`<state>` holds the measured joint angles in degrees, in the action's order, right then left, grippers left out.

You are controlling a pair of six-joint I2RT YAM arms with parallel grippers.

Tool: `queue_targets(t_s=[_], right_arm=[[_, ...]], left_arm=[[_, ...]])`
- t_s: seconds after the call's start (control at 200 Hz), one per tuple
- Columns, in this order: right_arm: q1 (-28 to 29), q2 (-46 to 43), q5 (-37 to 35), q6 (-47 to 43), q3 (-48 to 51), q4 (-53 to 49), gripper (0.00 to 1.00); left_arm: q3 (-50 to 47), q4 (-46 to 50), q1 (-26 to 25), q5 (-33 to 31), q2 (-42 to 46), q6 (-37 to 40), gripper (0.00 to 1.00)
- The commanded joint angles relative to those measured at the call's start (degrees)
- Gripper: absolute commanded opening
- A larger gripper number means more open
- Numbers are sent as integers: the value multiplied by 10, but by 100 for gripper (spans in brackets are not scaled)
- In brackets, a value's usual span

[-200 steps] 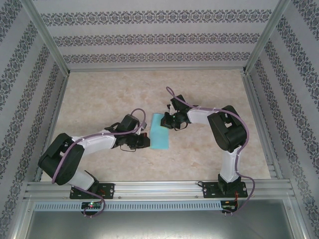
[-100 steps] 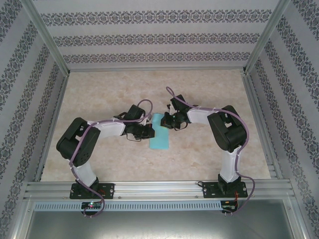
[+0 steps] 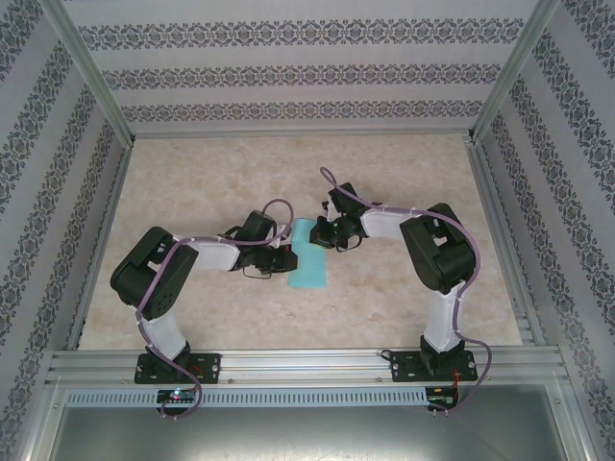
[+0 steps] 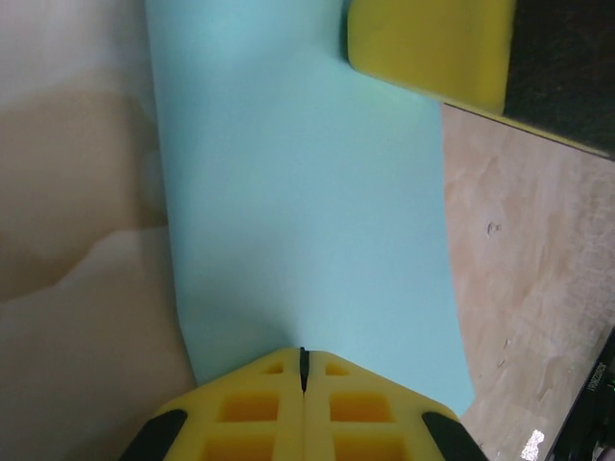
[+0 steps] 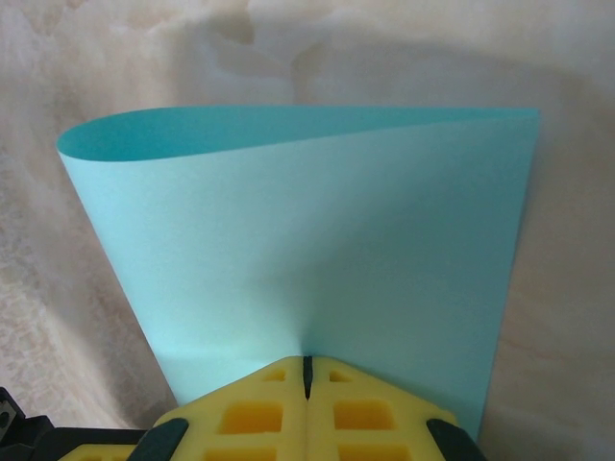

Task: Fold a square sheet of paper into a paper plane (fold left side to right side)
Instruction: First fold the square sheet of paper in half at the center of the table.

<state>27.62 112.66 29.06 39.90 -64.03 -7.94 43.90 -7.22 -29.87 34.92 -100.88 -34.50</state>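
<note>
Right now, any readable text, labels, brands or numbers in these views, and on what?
No legible text.
Thin turquoise-blue paper sheet: blank, no print.
Small black part at the left wrist view's lower right edge: faint white lettering, too blurred to read.
Striped patterned walls: ornament only, no words.

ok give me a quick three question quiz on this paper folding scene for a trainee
1. What colour is the square sheet of paper?
2. The left gripper and right gripper are: A both open, B both shut, C one open and one shut.
3. True or false: the sheet lies flat in a single layer.
Key: 1 turquoise-blue; 2 B; 3 false, it is folded over in a loose, uncreased loop.
</note>
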Motion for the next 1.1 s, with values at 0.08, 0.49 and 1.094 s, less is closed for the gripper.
queue_targets(t_s=[0.08, 0.49, 1.094], right_arm=[[-1, 28, -40, -18, 4, -53, 3], [-3, 33, -40, -20, -2, -60, 3], [-3, 33, -38, -22, -6, -63, 3]], left_arm=[[-51, 13, 5, -8, 15, 13, 2], [-67, 84, -11, -23, 52, 40, 2], [-82, 146, -65, -56, 83, 40, 2]])
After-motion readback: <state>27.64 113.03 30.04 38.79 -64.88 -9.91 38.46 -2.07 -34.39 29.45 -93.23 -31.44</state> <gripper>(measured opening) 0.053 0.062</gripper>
